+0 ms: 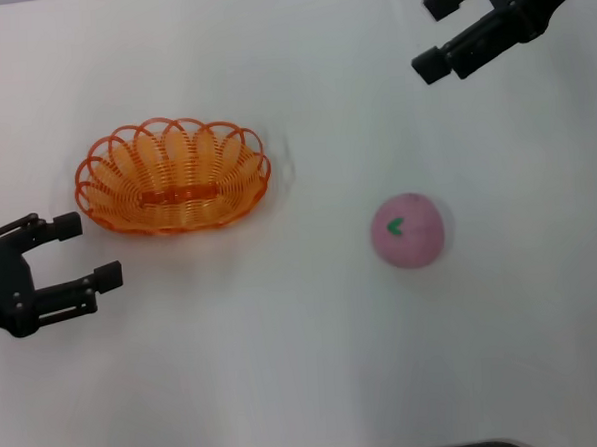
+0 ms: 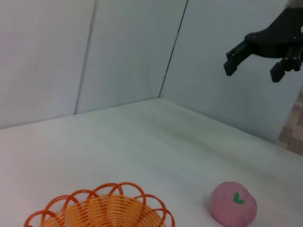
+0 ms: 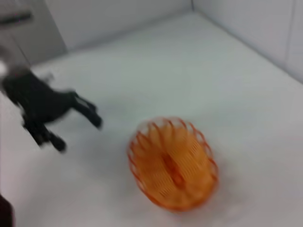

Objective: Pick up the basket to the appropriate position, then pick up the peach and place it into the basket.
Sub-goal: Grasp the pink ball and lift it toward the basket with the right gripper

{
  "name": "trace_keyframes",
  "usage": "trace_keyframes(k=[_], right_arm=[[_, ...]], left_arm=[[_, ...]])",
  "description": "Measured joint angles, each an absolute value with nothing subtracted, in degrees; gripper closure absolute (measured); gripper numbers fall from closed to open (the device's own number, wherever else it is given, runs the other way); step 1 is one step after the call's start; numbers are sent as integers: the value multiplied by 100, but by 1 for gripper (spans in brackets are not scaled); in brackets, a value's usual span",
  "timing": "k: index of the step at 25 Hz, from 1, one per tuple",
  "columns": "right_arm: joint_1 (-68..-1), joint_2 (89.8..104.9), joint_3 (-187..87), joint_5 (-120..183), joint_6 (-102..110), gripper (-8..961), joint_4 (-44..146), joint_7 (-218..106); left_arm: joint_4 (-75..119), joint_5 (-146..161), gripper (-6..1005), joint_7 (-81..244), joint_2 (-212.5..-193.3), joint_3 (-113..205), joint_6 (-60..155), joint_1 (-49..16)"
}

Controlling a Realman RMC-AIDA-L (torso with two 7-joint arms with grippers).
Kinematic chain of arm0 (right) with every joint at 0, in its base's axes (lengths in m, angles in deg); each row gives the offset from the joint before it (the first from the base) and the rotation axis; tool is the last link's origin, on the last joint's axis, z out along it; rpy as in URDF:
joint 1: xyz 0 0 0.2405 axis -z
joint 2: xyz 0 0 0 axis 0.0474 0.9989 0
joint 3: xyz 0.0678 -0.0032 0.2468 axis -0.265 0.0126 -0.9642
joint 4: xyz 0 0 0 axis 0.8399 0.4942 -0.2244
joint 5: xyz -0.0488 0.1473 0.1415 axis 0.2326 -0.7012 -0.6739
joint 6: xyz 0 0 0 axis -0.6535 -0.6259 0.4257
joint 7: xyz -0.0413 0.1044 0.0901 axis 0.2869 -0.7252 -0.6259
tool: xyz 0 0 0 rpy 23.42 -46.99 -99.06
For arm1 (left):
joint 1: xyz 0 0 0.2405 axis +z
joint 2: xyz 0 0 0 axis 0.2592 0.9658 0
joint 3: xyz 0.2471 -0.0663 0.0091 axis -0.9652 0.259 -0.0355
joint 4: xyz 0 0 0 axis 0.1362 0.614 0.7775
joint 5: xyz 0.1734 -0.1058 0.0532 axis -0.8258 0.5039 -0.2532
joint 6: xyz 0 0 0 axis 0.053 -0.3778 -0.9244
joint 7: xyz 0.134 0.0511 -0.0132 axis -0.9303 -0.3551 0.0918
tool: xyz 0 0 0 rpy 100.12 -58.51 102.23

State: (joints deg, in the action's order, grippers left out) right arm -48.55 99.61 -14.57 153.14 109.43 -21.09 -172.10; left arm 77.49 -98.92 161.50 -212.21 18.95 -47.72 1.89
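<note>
No legible text, labels, brands or numbers anywhere. Only marking: small green leaf mark on peach (image 1: 408, 231).

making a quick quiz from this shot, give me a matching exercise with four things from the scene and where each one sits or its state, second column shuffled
Column 1
1. basket
2. peach
3. left gripper
4. right gripper

Column 2
A. open, at the far right of the head view, apart from both objects
B. orange, empty, on the table's left half
C. pink with a green leaf mark, alone on the table right of centre
D. open, near the table's left edge, just short of the orange wire rim

Pairs: 1-B, 2-C, 3-D, 4-A
</note>
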Motion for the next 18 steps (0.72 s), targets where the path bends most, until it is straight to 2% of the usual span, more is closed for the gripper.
trace_keyframes(k=[6,14,18], right_arm=[[-5098,10144,-666,16483,10880,85,-2179,-17413],[-5014,10351,124,16908,10131,86,-1106,-17355],[-5008,10404,288,16942,9887,87,-624,-17303]], left_arm=[[7749,-9929,139,16344,-21202,1908,-4725,103],[7785,-9939,138,16517,-21182,1874,-4709,6],[7771,-9939,138,16529,-21180,1850,-4694,-45]])
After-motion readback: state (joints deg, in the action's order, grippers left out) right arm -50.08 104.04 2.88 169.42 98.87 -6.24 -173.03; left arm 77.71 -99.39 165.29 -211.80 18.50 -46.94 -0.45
